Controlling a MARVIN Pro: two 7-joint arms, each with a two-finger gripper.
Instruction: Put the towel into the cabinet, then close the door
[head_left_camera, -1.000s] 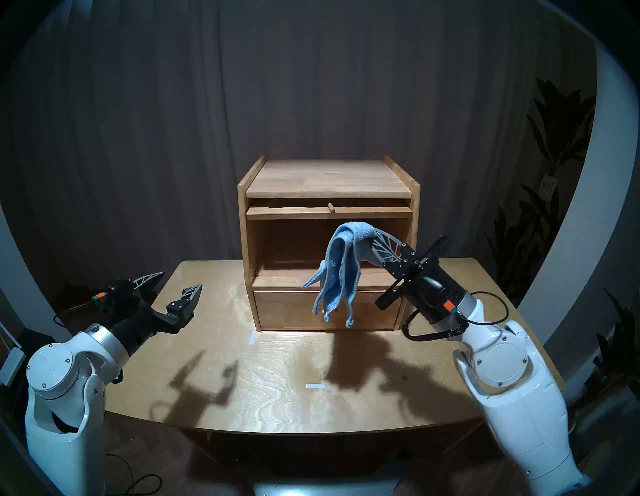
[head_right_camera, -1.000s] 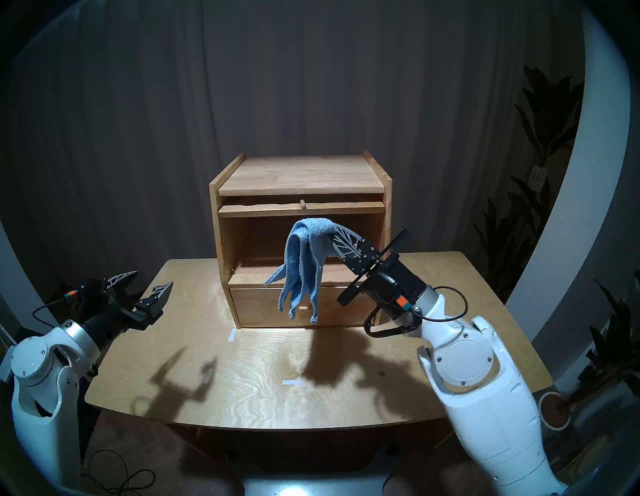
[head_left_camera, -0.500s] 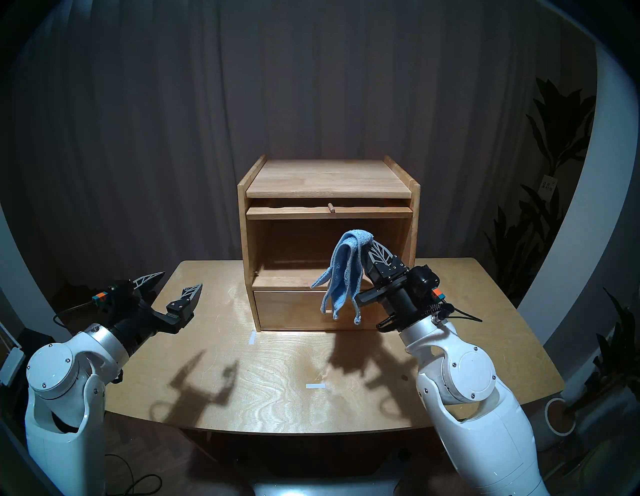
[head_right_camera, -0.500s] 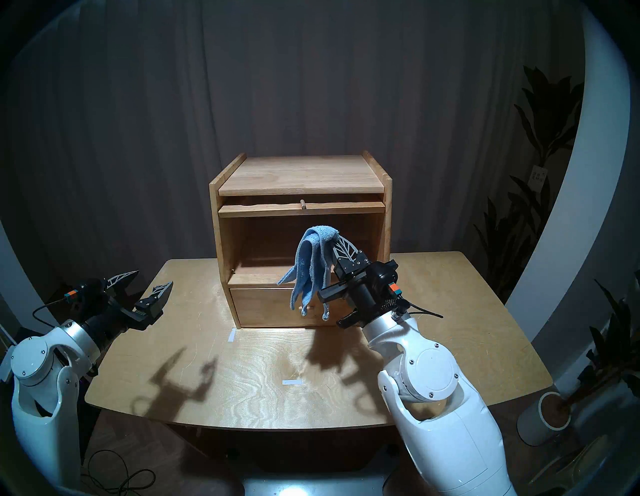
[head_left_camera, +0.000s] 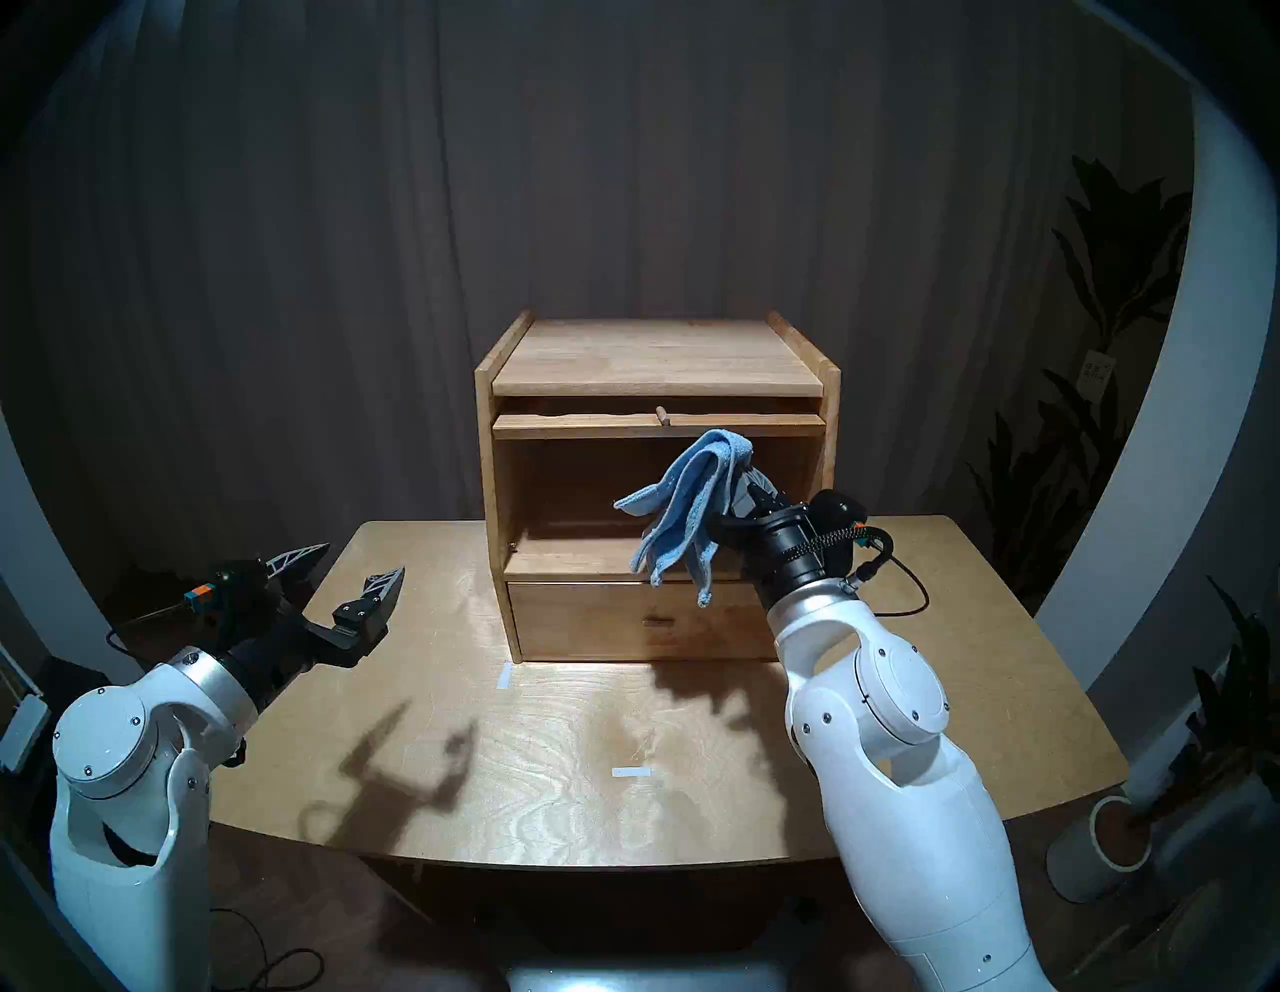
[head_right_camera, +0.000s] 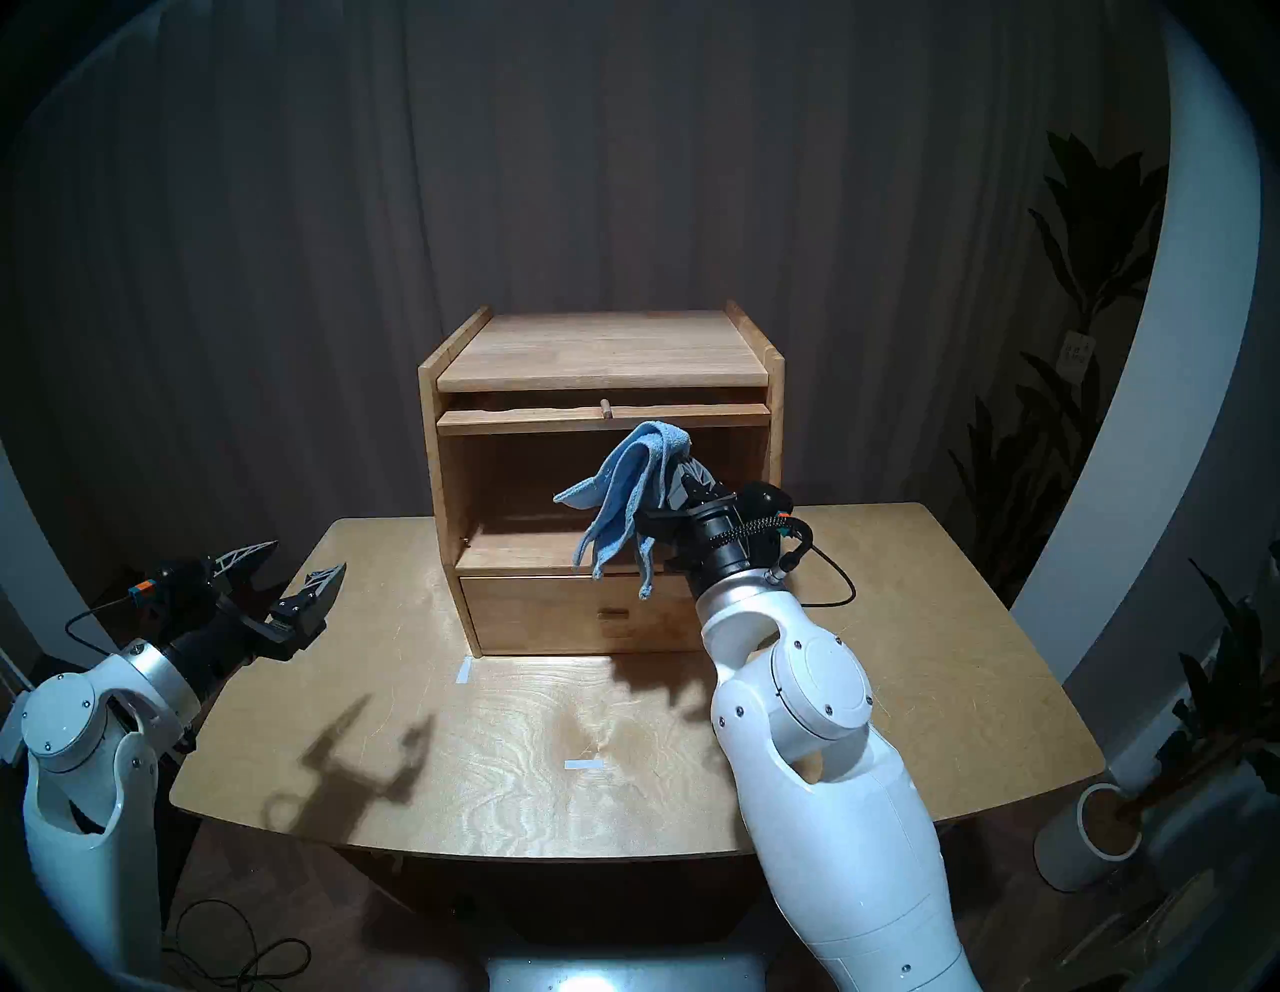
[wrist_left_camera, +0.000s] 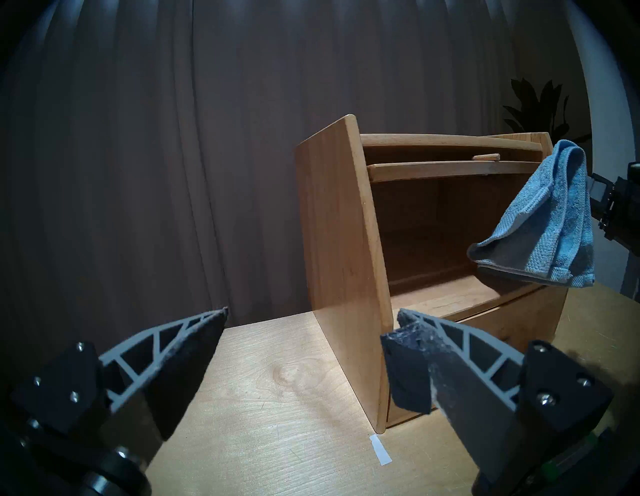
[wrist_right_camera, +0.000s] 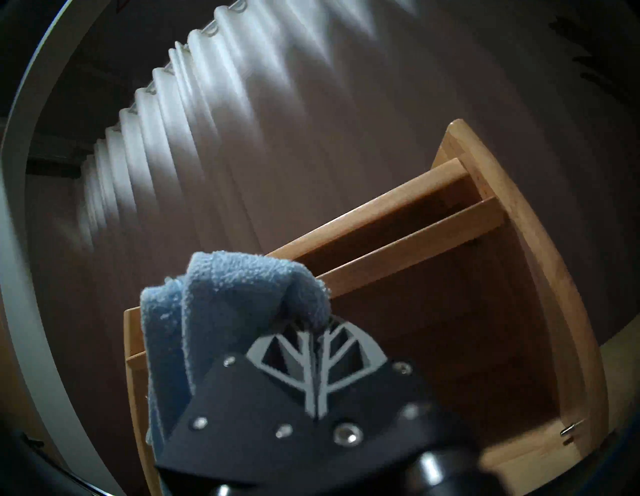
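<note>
The light-blue towel (head_left_camera: 686, 506) (head_right_camera: 627, 492) hangs bunched from my right gripper (head_left_camera: 744, 478) (head_right_camera: 682, 464), which is shut on its top fold (wrist_right_camera: 225, 304). It hangs just in front of the open upper compartment of the light-wood cabinet (head_left_camera: 658, 360) (wrist_left_camera: 336, 242). The towel's ends dangle over the compartment's front lip. The door (head_left_camera: 589, 426) (wrist_left_camera: 433, 170) lies flat in the slot under the top, with only its front edge and peg knob (head_left_camera: 661, 414) showing. The drawer (head_left_camera: 623, 623) below is shut. My left gripper (head_left_camera: 360, 564) (wrist_left_camera: 311, 311) is open and empty, above the table's left side.
The cabinet stands at the back middle of a wooden table (head_left_camera: 554, 762) with two white tape marks (head_left_camera: 504, 675) (head_left_camera: 632, 771). A dark curtain hangs behind. A plant (head_left_camera: 1108, 277) and a white pot (head_left_camera: 1101, 845) stand off the table's right side.
My right arm swung in from the right and turned its wrist. It carried the towel down and back toward the cabinet opening. The left arm has not moved.
</note>
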